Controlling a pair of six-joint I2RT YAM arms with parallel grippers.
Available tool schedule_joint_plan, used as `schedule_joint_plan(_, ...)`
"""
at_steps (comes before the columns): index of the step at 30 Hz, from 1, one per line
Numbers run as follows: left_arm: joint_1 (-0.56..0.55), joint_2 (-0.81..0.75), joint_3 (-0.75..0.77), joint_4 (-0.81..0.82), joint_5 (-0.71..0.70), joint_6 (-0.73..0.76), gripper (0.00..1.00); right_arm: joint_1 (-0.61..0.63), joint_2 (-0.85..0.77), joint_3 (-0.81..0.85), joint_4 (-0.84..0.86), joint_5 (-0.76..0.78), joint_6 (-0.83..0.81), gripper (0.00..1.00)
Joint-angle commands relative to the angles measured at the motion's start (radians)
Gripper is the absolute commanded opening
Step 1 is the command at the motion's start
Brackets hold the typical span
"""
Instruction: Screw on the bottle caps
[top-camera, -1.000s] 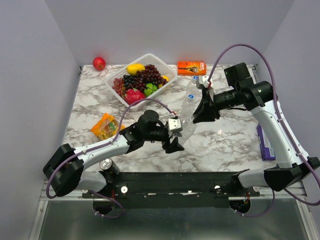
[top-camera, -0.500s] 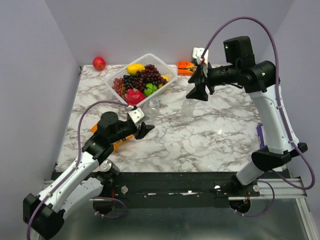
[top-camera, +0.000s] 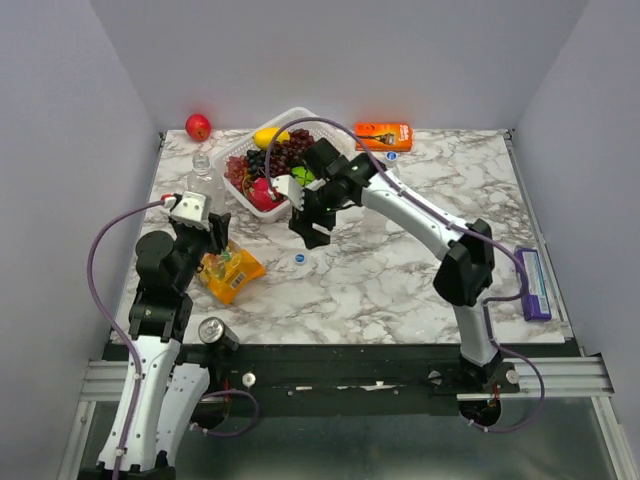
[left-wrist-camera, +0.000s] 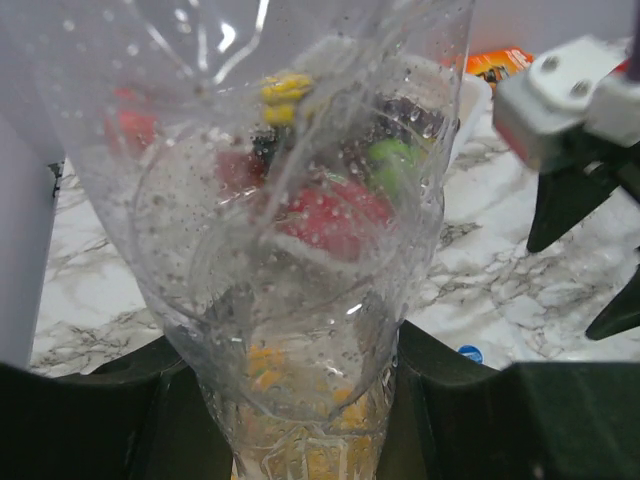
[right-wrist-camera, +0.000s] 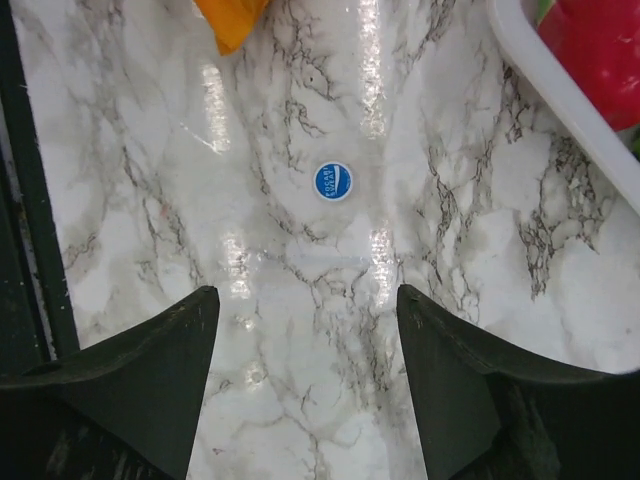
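Note:
My left gripper (top-camera: 215, 232) (left-wrist-camera: 310, 400) is shut on a clear ribbed bottle (left-wrist-camera: 300, 300), which fills the left wrist view and hangs over the orange packet. Another clear bottle (top-camera: 202, 165) stands just right of the basket. My right gripper (top-camera: 312, 228) (right-wrist-camera: 308, 330) stands open over the middle of the table with nothing between its fingers. A blue bottle cap (top-camera: 300, 259) (right-wrist-camera: 333, 181) (left-wrist-camera: 470, 353) lies flat on the marble just ahead of the right fingertips. A second blue cap (top-camera: 392, 156) sits on top of the standing bottle.
A white basket (top-camera: 303, 115) of fruit stands at the back centre, close to the right wrist. There are a red apple (top-camera: 198, 126), an orange box (top-camera: 384, 135), an orange snack packet (top-camera: 228, 268), a purple pack (top-camera: 530, 283) at the right edge and a silver can top (top-camera: 212, 331).
The left gripper closed on a bottle and drew back to the left. The right gripper opened and swung from the back right to the table's middle, over a cap.

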Motion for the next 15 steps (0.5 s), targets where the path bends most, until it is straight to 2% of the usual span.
schedule_joint_plan(1,0.103,-0.053,0.002,0.025,0.056,-0.069,0.00,0.019,0.096,0.035,0.091,0.048,-0.013,0.79)
schedule_joint_plan(6,0.175,-0.074,-0.015,-0.048,0.130,-0.102,0.00,0.040,0.129,-0.119,0.214,0.069,-0.111,0.79)
schedule_joint_plan(15,0.193,-0.051,-0.028,-0.052,0.184,-0.132,0.00,0.080,0.231,-0.101,0.263,0.084,-0.134,0.79)
